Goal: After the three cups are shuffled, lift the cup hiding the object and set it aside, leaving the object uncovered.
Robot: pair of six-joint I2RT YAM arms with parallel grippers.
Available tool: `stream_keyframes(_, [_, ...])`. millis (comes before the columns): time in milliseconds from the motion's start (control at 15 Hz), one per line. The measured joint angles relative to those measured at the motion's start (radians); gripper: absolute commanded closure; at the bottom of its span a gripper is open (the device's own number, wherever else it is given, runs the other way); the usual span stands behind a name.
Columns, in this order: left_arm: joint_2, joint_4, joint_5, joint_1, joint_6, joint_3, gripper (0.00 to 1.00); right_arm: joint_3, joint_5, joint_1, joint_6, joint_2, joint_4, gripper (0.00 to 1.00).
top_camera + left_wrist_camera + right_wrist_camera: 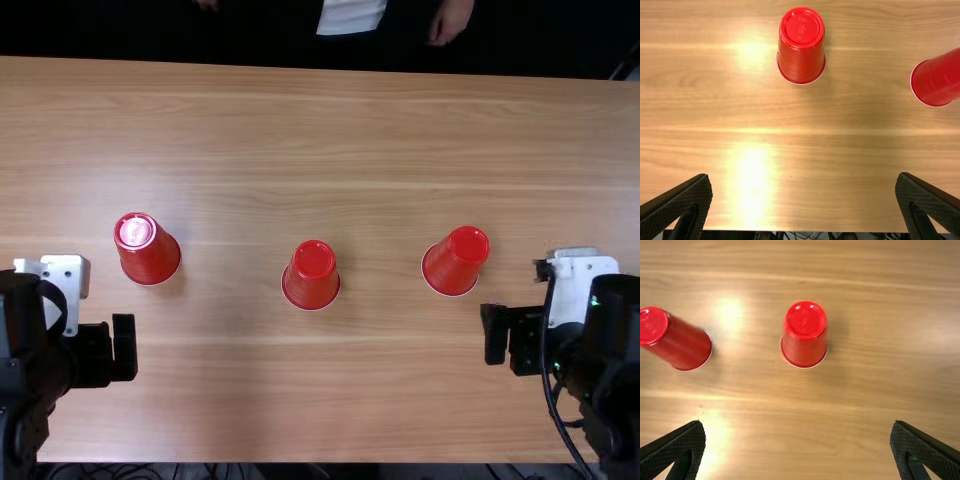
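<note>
Cups: three red ones, mouths down, in a row on the table (320, 130): left cup (147, 250), middle cup (311, 274), right cup (457, 261).
Object: hidden; I cannot tell under which cup.
Left gripper (801, 176): wide open, empty; left cup near, at its 12 o'clock.
Right gripper (796, 423): wide open, empty; right cup near, at its 11 o'clock.
Middle cup: about equally far from both.
Axis: all upright; a sideways grip looks apt.
</note>
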Motion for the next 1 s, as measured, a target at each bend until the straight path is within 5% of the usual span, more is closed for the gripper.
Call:
stream_keyframes(267, [0.025, -0.017, 0.0, 0.0, -0.004, 0.0, 0.0, 0.002, 0.001, 0.021, 0.026, 0.021, -0.004, 0.0])
stream_keyframes(1000, [0.027, -0.017, 0.0, 0.0, -0.004, 0.0, 0.0, 0.11, 0.0, 0.399, 0.038, 0.336, 0.204, 0.0])
